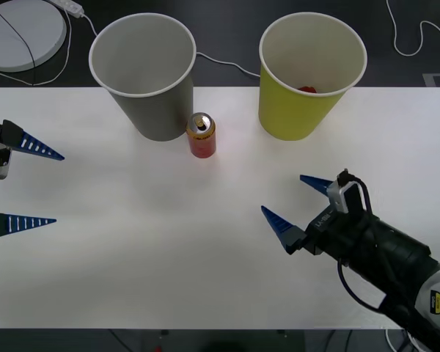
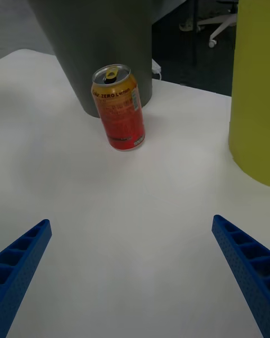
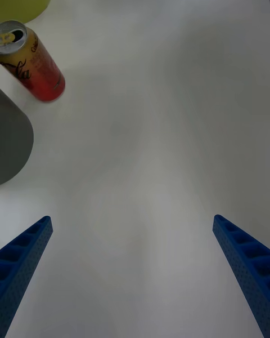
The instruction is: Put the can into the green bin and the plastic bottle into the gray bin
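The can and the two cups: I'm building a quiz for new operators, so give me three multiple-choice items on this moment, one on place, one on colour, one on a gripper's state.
1. Where is the can?
A. Inside the green bin
B. Upright on the table beside the gray bin
C. In the right gripper

2. What colour is the cup on the robot's left?
A. Gray
B. Yellow-green
C. Red

3. How is the right gripper?
A. Shut on the can
B. Shut, empty
C. Open

Answers:
1 B: it stands by the gray bin, apart from the green bin.
2 A: that is the gray bin.
3 C: the right gripper has spread fingers over bare table.
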You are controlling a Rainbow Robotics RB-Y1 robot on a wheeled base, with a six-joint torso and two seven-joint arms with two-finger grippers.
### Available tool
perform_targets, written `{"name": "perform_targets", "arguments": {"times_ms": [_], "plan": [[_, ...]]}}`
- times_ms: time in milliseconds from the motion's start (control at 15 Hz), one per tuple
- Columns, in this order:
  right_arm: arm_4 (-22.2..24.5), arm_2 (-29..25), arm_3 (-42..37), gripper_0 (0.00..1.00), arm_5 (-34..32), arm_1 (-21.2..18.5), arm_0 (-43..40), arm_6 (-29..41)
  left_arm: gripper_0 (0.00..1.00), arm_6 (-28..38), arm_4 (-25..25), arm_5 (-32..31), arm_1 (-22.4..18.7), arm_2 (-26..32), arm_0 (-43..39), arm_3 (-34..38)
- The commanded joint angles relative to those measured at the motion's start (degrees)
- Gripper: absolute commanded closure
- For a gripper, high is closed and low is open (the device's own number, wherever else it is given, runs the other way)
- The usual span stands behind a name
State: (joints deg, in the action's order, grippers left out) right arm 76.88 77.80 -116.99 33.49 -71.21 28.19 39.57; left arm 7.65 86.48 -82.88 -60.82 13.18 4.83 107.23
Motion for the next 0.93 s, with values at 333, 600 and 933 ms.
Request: {"name": "perform_targets", "arguments": {"times_ms": [333, 600, 933], "plan": [[3.7, 3.2, 10.8, 0.0, 3.8, 10.1, 4.8, 2.6, 0.0, 0.0, 0.0, 0.0, 0.0, 0.0, 0.0, 0.0], [6.8, 3.2, 16.5, 0.0, 4.5, 14.9, 5.7, 3.9, 0.0, 0.0, 0.0, 0.0, 0.0, 0.0, 0.0, 0.0], [7.8, 3.2, 25.1, 0.0, 5.6, 22.9, 7.5, 5.4, 0.0, 0.0, 0.0, 0.0, 0.0, 0.0, 0.0, 0.0]]}}
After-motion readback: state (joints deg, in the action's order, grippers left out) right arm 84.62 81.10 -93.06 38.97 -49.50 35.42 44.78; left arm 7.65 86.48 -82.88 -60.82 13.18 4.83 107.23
